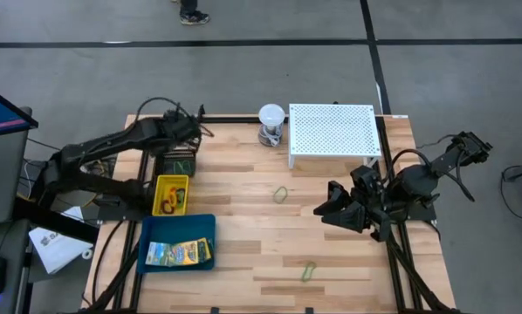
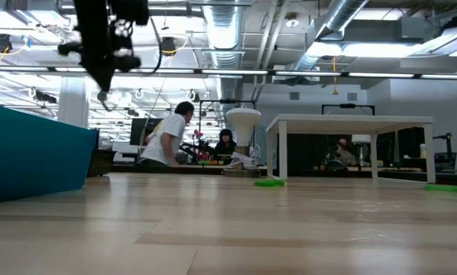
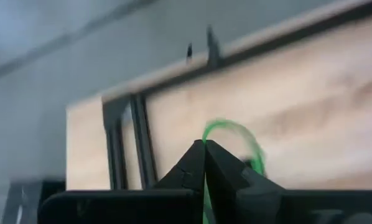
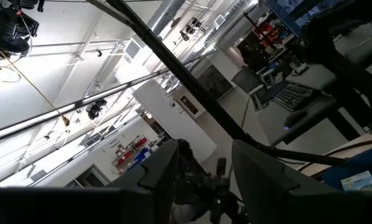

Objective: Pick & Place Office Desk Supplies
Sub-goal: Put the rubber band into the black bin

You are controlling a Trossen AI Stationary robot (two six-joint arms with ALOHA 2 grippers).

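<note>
My left gripper (image 3: 204, 146) is shut on a thin green loop (image 3: 236, 140). It hangs high over the table's far left corner (image 1: 191, 138), above the black mesh basket (image 1: 178, 163). Nearer lie the yellow bin (image 1: 171, 194), which holds orange loops, and the blue tray (image 1: 178, 228), which holds printed packets (image 1: 179, 254). Two more green loops lie flat on the wood, one mid-table (image 1: 281, 194) and one near the front edge (image 1: 309, 272). My right gripper (image 1: 326, 208) stands open and raised at the right, its fingers (image 4: 167, 168) tilted up toward the ceiling with nothing between them. My left gripper pinches the green loop's band (image 3: 206, 142) between its two shut fingertips. Most of the loop curves out beyond the tips, and a strand (image 3: 206, 199) runs back between the fingers. The fingers slant down toward the table. The loop is lifted clear of the table.
A white perforated stand (image 1: 333, 135) stands at the far right. A white ball-topped object (image 1: 271, 122) is beside it at the far edge. The bare wood between the tray and the right arm holds only the two loose loops. People show in the room beyond the table (image 2: 167, 137).
</note>
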